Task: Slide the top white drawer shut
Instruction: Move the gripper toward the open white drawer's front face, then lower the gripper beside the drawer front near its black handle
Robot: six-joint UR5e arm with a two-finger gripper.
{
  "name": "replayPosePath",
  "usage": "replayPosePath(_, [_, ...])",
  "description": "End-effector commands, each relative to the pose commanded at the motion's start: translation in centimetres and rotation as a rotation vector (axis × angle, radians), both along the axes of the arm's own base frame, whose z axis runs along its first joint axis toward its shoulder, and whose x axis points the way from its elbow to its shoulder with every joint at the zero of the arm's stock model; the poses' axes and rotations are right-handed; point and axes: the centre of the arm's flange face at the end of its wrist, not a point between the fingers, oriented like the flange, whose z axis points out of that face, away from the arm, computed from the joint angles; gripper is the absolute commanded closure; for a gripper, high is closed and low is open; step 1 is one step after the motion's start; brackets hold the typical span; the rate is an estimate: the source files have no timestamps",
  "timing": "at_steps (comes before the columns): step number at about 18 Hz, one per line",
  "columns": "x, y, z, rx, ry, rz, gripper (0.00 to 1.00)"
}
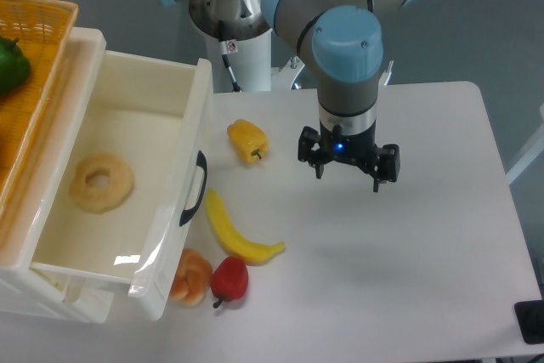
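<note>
The table (408, 278) has a plain white top, and behind it there is a grey-blue wall; a small black object (531, 322) sits at the lower right corner of the table. On the table lie a yellow pepper (247, 140), a banana (235, 231), a red pepper (229, 280) and a brown bread roll (191, 275), the last two touching each other just beside the drawer front. At the left side stands the top white drawer (127, 201), pulled far out, with its curved black handle (195, 188) facing the table. Inside it lies one pale doughnut (101, 183) on the bottom. Behind the drawer, at the upper left, is an orange wicker basket (38, 57) with a green pepper (11, 65) in it. The gripper (348, 176) hangs above the middle of the table, well apart from the drawer, with its two fingers spread wide and nothing between them.
</note>
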Motion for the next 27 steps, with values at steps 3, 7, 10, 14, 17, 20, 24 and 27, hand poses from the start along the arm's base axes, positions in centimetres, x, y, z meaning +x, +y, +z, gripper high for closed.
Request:
replayPosePath(3, [0.4, 0.2, -1.3, -0.001, -0.025, 0.057, 0.0])
replayPosePath(7, [1.4, 0.9, -2.0, -0.006, -0.037, 0.061, 0.0])
replayPosePath(10, [3.3, 2.9, -3.9, -0.026, -0.063, 0.035, 0.0])
replayPosePath(14, [5.4, 5.7, -6.8, -0.044, -0.105, 0.005, 0.0])
replayPosePath(17, [6.4, 7.2, -7.6, 0.052, -0.208, 0.043, 0.0])
replayPosePath(20, [6.1, 7.2, -7.5, 0.081, -0.235, 0.052, 0.0])
replayPosePath(24, [5.9, 7.1, -8.3, 0.084, -0.262, 0.061, 0.0])
replayPosePath(27, [6.1, 7.1, -8.6, 0.08, -0.269, 0.061, 0.0])
